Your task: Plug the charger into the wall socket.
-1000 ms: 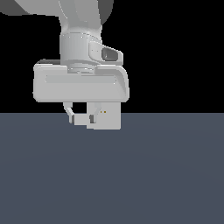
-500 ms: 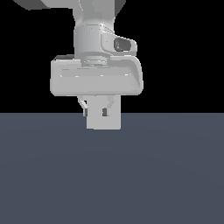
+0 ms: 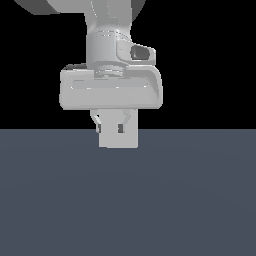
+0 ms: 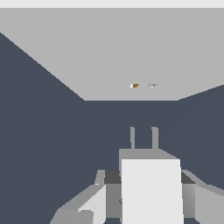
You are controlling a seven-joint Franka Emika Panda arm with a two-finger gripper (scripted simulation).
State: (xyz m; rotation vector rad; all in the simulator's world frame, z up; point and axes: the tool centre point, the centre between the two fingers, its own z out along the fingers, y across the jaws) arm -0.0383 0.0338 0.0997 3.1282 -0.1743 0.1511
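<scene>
My gripper [image 3: 111,125] is shut on the charger [image 4: 151,192], an off-white block with two prongs [image 4: 132,138] pointing forward. In the wrist view the wall socket [image 4: 113,52] is a light-grey plate ahead of the prongs, with a gap between them. Its two yellowish dots [image 4: 134,85] sit almost exactly in line with the prongs. In the exterior view the socket [image 3: 118,141] stands upright right behind my fingers [image 3: 97,124]. There the charger blends with the plate and I cannot pick it out.
A dark blue-grey floor [image 3: 128,200] spreads under the gripper and the socket. The background above it is black. Nothing else shows.
The hand with the charger has moved to the exterior view's right and now hangs directly in front of the socket plate, covering its dots. The plate has not moved.
</scene>
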